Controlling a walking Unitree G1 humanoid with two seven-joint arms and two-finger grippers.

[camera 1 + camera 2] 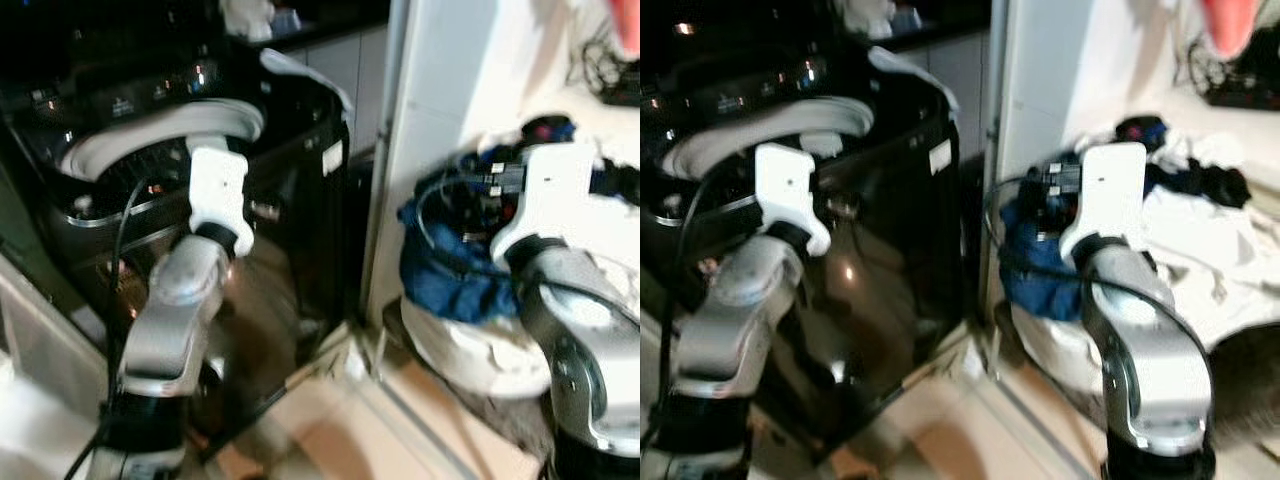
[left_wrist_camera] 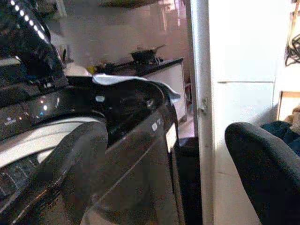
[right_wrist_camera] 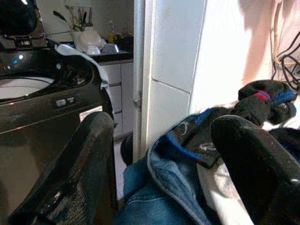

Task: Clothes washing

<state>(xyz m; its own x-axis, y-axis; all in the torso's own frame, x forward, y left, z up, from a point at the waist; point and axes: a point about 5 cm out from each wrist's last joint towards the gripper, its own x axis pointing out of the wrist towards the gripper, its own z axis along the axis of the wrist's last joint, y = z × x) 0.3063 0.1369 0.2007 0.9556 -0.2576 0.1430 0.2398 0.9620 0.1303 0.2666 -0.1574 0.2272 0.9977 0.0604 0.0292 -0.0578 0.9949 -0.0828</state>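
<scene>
A black top-loading washing machine stands at the left with its lid up and its pale drum rim showing. My left arm is raised in front of that rim. In the left wrist view my left gripper is open and holds nothing, facing the washer's top edge. At the right, a white basket is heaped with clothes, with blue jeans on top. My right gripper is open just over the jeans, beside a dark garment with red and blue trim.
A white door frame and wall separate the washer from the basket. A white cloth hangs over the washer's back corner. More white laundry spreads to the right, and cables lie at the far right. Pale floor runs between.
</scene>
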